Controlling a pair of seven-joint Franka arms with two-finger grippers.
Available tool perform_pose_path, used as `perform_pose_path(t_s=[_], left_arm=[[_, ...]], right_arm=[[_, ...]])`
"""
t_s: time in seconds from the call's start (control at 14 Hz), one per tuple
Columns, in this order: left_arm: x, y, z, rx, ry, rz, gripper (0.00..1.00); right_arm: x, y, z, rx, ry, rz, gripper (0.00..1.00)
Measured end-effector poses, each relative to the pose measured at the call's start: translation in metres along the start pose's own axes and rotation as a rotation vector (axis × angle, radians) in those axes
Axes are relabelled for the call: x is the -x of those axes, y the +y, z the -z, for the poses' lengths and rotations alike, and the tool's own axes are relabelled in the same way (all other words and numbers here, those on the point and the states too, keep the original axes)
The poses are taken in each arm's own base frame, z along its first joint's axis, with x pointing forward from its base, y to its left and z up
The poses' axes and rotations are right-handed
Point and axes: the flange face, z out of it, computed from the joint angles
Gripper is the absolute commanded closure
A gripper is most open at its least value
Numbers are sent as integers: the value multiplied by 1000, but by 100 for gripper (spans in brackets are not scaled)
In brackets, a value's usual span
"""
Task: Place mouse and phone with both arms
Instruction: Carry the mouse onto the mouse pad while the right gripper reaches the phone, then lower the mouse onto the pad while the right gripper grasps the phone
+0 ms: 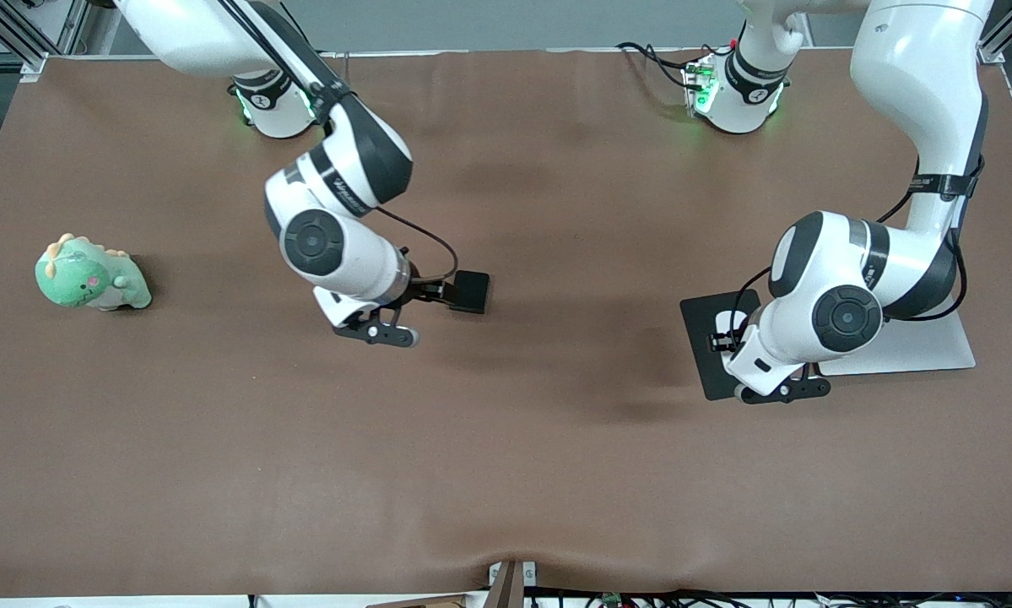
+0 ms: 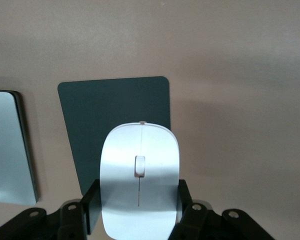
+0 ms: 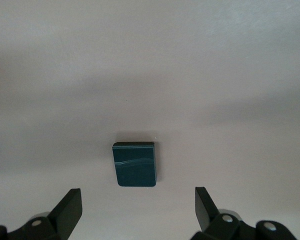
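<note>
Brown cloth covers the counter [image 1: 506, 439] from end to end. From my remote station I see the left gripper [image 2: 139, 220] clamped on the white mouse [image 2: 139, 180], holding it over the black mouse pad [image 1: 708, 338] toward the left arm's end of the counter. Just beside the pad, toward that same end, lies a silver laptop [image 1: 919, 346], partly hidden by the left arm. My right gripper [image 3: 139, 207] hangs with its jaws spread wide and empty over the middle of the counter, above the black phone [image 3: 135, 164], which lies flat on the cloth, apart from the fingers [image 3: 70, 207]. Near the right arm's end sits a green plush dinosaur [image 1: 90, 275], well apart from everything else.
</note>
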Motion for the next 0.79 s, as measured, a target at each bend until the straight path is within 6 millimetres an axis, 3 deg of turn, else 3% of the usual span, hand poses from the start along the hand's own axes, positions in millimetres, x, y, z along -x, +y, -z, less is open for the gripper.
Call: perform_pose_path(t_s=[0.43,0.79], left_arm=[[3,-25,-72,43,38,63,96],[7,-35,-93,45,22,82,94]], right_arm=[[-1,-11,-56,69,18,61,0],[14,-26,-94,57,41,103,0]])
